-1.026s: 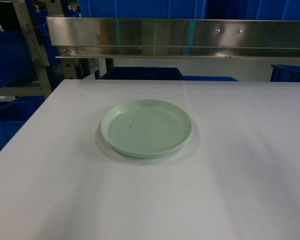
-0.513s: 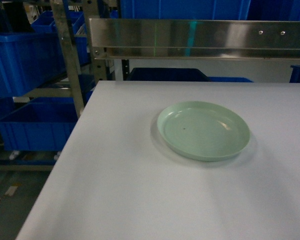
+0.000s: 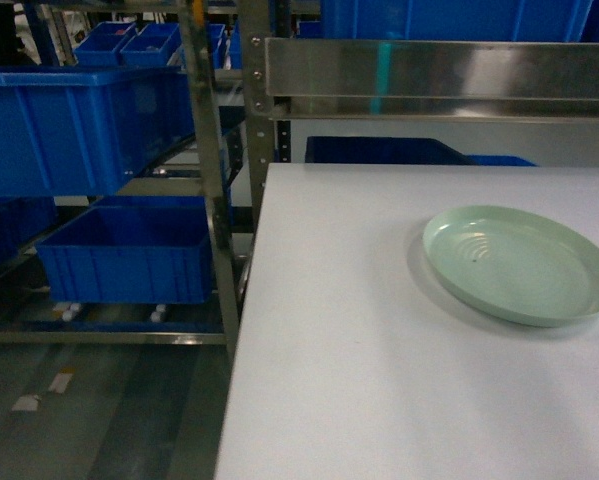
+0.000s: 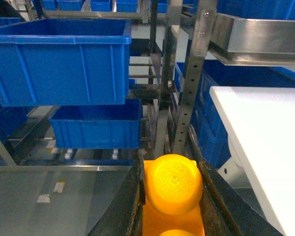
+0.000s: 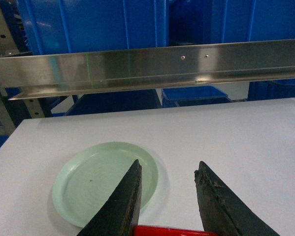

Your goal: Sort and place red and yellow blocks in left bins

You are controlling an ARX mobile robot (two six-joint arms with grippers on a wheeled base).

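Now the left gripper (image 4: 172,196) clamps the yellow brick (image 4: 173,186) facing the blue crates (image 4: 63,66) on the rack; the right gripper (image 5: 167,196) pinches a red block (image 5: 174,230) short of the green plate (image 5: 88,184)

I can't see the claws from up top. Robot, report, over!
Left claw shut on yellow brick. Right claw holds something red. Blue crates ahead-left, metal shelf post near the path.

A glossy yellow-orange plastic brick (image 4: 173,184) is cut off by the bottom edge. Only a sliver of a red object (image 5: 169,230) shows; its shape is unclear.
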